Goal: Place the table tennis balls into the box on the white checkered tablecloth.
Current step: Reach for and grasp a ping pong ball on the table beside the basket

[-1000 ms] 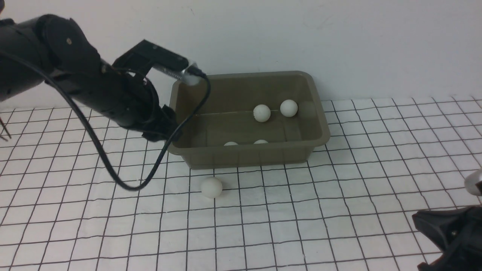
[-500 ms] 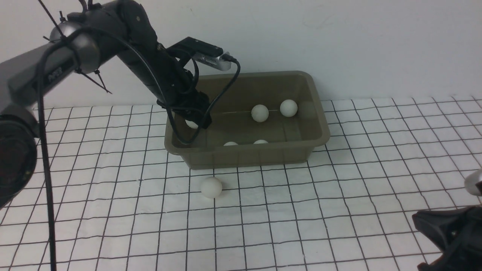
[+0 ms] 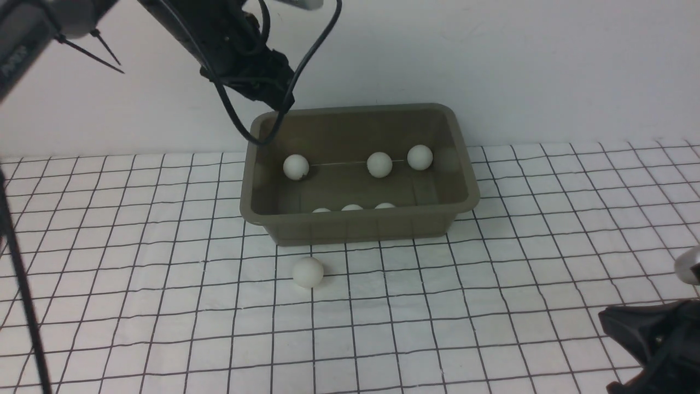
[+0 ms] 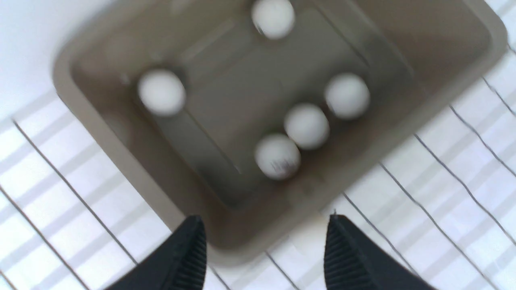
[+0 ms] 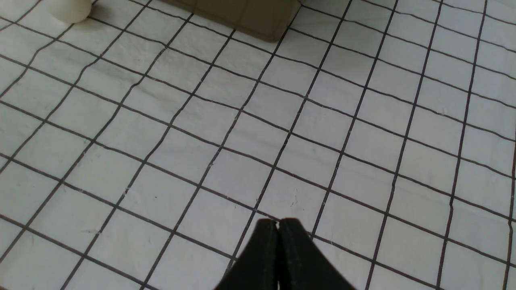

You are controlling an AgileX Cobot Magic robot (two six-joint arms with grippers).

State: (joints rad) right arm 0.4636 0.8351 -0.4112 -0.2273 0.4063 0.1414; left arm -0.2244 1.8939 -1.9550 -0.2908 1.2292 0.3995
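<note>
Olive box is ringed by bare cloth, one ball left near its front wall. Left pincer (raised higher than before) is spread empty; right pincer is closed.

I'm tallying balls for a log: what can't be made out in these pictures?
- Front view: three table tennis balls show only their tops behind the box and its near wall.
- Left wrist view: the printed ball has a logo too blurred to read.
- Right wrist view: the loose ball is cut off by the picture's edge.
</note>
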